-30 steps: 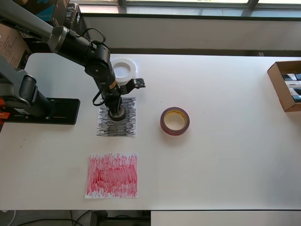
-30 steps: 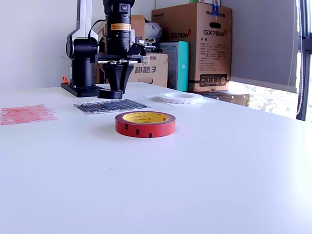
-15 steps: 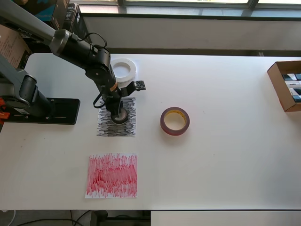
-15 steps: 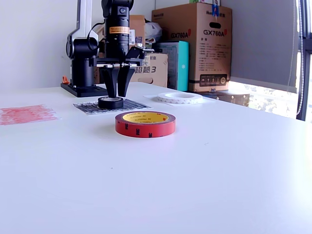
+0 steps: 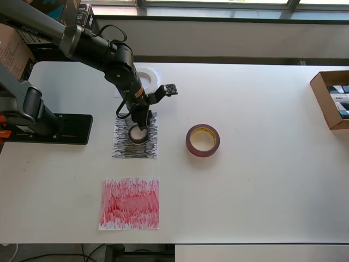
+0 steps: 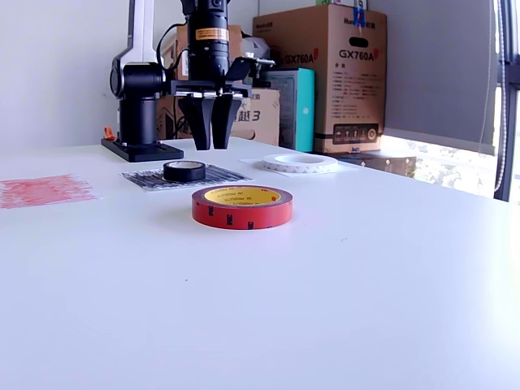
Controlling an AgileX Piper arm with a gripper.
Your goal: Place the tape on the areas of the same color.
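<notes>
Gripper point(image 6: 210, 148) empty — jaws slightly apart, clear above black tape point(image 6: 184, 171) on scribbled sheet point(image 6: 213, 175).

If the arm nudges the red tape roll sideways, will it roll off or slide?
The red tape roll lies flat on the white table, so it would probably slide, not roll. It looks like a stiff ring and should keep its shape. Being hollow, it is likely light.

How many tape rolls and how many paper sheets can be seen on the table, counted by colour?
White tape roll: 1
Maroon tape roll: 1
Black tape roll: 1
Black scribbled sheet: 1
Red scribbled sheet: 1
White sheet, mostly hidden under the white roll: 1
Total: 6
</notes>
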